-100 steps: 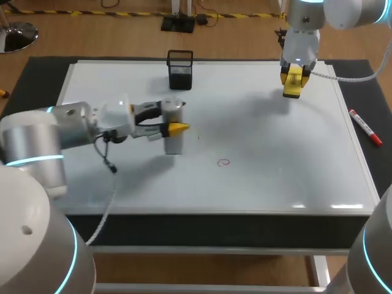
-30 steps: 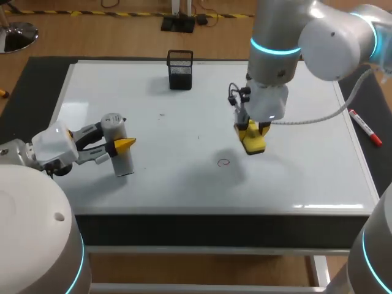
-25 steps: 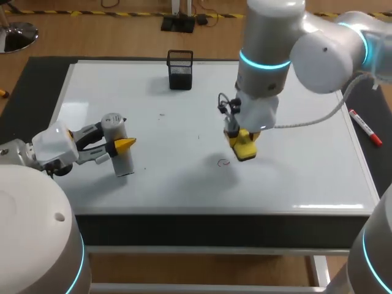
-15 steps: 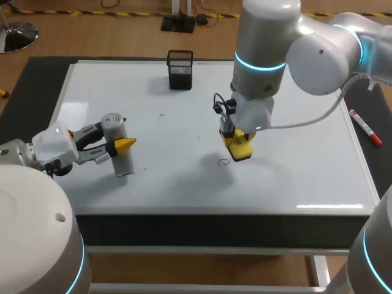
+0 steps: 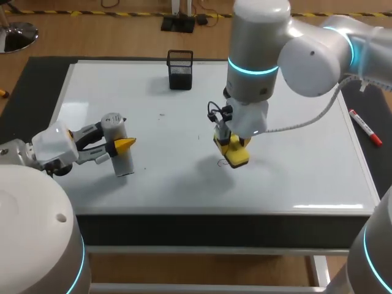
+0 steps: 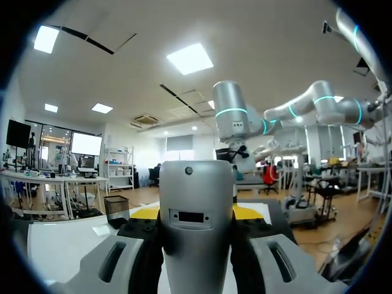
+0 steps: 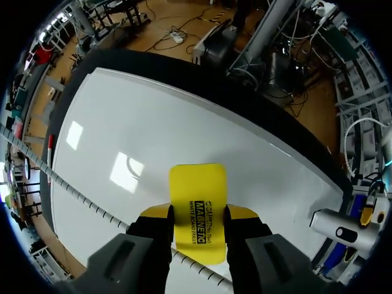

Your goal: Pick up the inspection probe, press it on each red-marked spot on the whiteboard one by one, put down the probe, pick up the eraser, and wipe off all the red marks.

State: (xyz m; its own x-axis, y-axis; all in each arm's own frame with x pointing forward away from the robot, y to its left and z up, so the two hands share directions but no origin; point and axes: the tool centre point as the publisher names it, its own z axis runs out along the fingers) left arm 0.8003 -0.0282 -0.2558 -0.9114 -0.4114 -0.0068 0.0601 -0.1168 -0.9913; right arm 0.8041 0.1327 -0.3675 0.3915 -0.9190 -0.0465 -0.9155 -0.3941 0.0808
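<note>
On the whiteboard [image 5: 294, 128], my right gripper [image 5: 231, 146] is shut on the yellow eraser [image 5: 233, 152], which sits low over the board at the small red mark [image 5: 221, 162]. Its near-left corner is right at the mark. In the right wrist view the eraser [image 7: 197, 208] stands between the yellow fingertips [image 7: 157, 213], and no red mark shows around it. My left gripper [image 5: 120, 146] is at the board's left, shut on the grey cylindrical probe [image 5: 118, 146], which is held upright above the board. The left wrist view has the probe [image 6: 196, 233] clamped between the fingers.
A black mesh pen holder [image 5: 180, 69] stands at the board's far edge. A red marker [image 5: 365, 127] lies on the dark mat right of the board. The board's right half and near edge are bare white surface.
My right arm has carried the eraser left and nearer, over to the red mark. The left arm and the probe have stayed put over the last second.
</note>
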